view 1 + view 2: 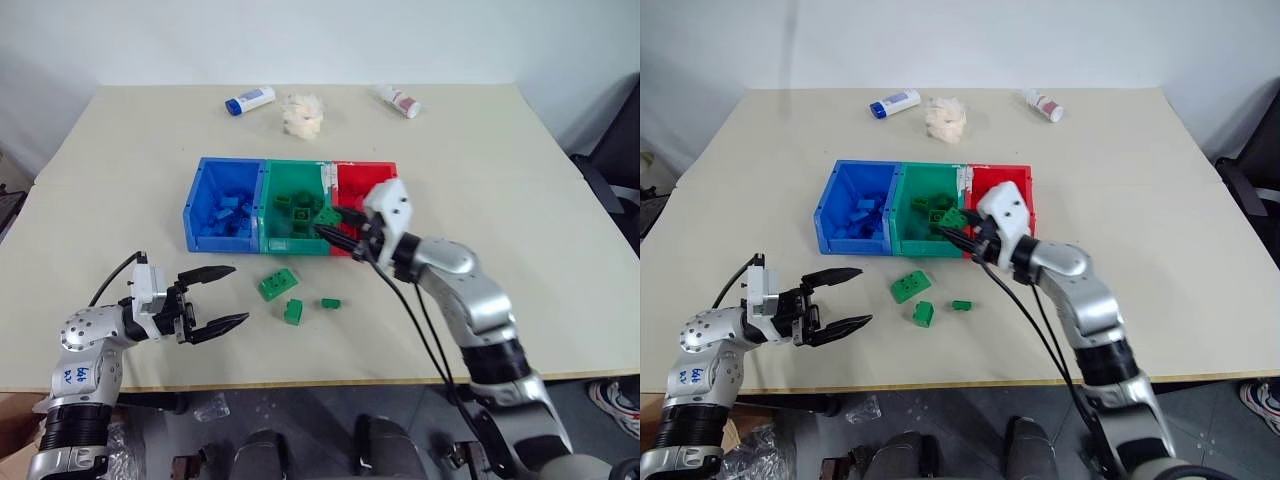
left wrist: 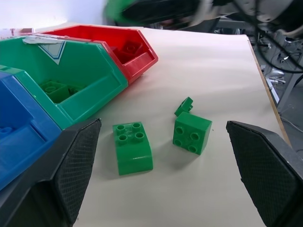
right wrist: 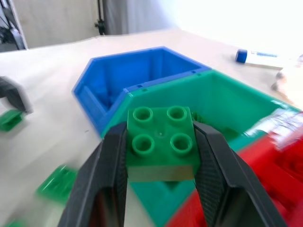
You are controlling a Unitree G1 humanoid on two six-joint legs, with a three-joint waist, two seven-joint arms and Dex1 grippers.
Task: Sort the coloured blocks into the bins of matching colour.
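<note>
Bright-green four-stud block [image 3: 162,144], square, glossy, perhaps slightly tilted

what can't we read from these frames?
- Bright-green studded brick in the right gripper: head views, mostly hidden by fingers and wrist.
- Red plastic bin: head views, right arm covers its front, contents unclear.
- Loose green bricks: right wrist view, blurred.
- White tube's label: too small.
</note>
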